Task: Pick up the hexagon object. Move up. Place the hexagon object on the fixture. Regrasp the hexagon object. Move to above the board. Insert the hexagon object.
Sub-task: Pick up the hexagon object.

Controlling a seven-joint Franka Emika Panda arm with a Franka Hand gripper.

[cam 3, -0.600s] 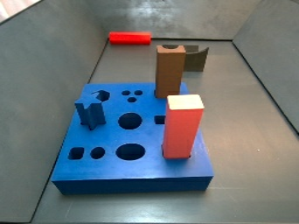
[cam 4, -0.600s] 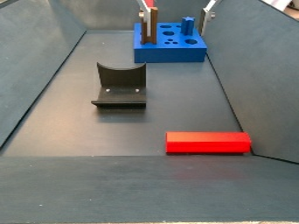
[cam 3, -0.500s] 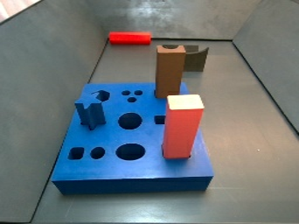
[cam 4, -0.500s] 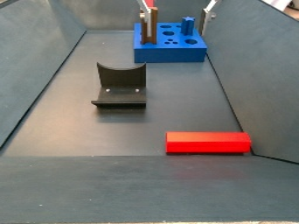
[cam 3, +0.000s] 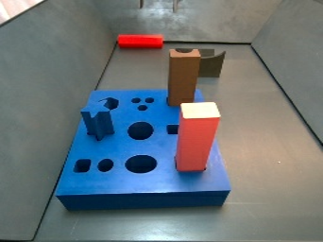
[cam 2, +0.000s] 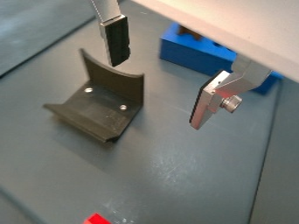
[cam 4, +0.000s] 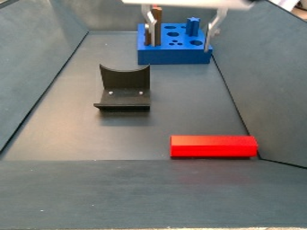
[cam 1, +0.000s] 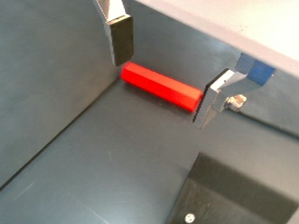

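Observation:
The hexagon object [cam 1: 160, 86], a slim bright red rod, lies flat on the dark floor by the wall. In a wrist view it shows between the fingers of my gripper [cam 1: 167, 70], which hangs well above it, open and empty. Both side views also show the hexagon object [cam 3: 140, 42] [cam 4: 214, 146] lying alone. The fixture [cam 2: 100, 105] [cam 4: 122, 88], a short dark block with a curved notch, stands apart from it. The board [cam 3: 145, 151] [cam 2: 216, 59] is the blue slab with holes. The pale body and both fingers of the gripper [cam 4: 180, 4] show at a side view's top edge.
A brown post [cam 3: 184, 76] and a thick red block with a pale top [cam 3: 197, 135] stand in the board, beside a small blue peg [cam 3: 96, 123]. Sloping grey walls [cam 4: 42, 81] close in the floor on all sides.
The gripper's pale body has come into view at the top edge of one side view. The rod, fixture and board have not moved.

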